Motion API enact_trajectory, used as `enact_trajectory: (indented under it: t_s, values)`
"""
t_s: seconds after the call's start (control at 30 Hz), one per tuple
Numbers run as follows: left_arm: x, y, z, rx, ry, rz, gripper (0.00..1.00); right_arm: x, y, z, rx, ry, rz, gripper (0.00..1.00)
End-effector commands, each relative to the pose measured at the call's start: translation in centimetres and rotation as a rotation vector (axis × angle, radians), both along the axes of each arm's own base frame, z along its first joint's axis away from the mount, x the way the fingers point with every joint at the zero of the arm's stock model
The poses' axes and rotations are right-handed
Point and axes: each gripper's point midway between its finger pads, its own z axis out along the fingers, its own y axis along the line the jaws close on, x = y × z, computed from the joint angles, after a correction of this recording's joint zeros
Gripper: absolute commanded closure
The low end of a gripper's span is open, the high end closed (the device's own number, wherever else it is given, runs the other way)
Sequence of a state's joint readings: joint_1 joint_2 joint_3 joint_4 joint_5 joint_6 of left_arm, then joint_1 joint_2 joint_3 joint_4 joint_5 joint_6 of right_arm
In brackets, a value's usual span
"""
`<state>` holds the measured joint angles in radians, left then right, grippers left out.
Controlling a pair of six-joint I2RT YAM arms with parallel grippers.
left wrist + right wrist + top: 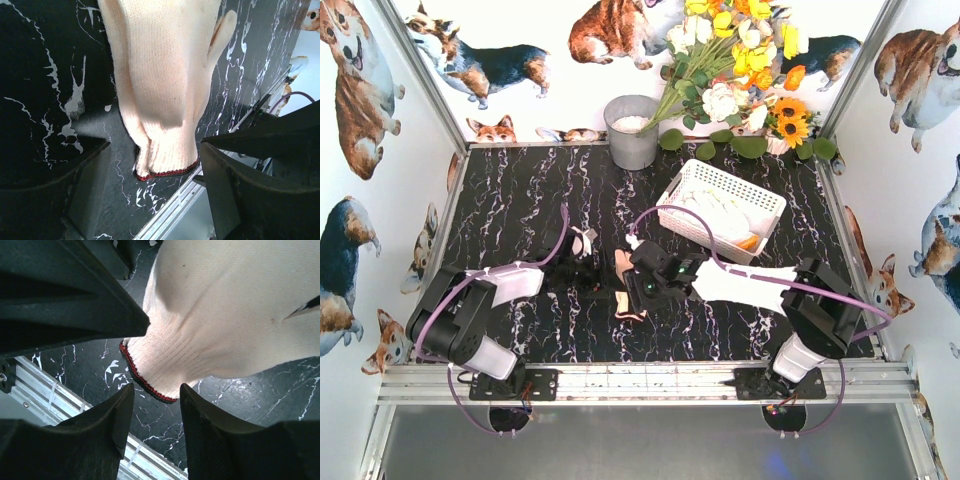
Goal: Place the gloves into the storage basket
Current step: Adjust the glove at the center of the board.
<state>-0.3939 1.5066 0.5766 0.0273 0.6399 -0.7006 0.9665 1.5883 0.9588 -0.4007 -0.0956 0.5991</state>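
Observation:
A cream knit glove (624,267) with a red-trimmed cuff lies flat on the black marble table near the front middle. It shows in the left wrist view (165,70) and the right wrist view (225,310). My left gripper (590,278) is open, its fingers either side of the cuff (156,172). My right gripper (646,286) is open just over the same cuff (156,397), touching nothing. The white lattice storage basket (762,198) stands at the back right with other gloves (718,214) in it, one with an orange patch.
A grey metal bucket (632,131) stands at the back centre. A bunch of flowers (740,60) leans over the back right. The aluminium front rail (640,380) runs just in front of the glove's cuff. The two grippers are very close together.

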Motion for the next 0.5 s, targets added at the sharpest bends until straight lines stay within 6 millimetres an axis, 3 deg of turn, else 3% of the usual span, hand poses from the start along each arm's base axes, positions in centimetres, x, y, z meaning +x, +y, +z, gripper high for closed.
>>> enact_trajectory:
  t_s: [0.0,0.23,0.47]
  values:
    - [-0.4,0.2,-1.1,0.008,0.022,0.005,0.35,0.9,1.7,1.2,0.013,-0.062,0.018,0.56]
    - [-1.1,0.4,-2.2,0.026,0.049,0.004,0.45,0.5,1.6,-0.1,-0.028,-0.054,0.023,0.59]
    - [-1.4,0.2,-2.4,0.011,0.057,0.012,0.48,0.6,2.0,0.1,-0.016,-0.056,0.016,0.87]
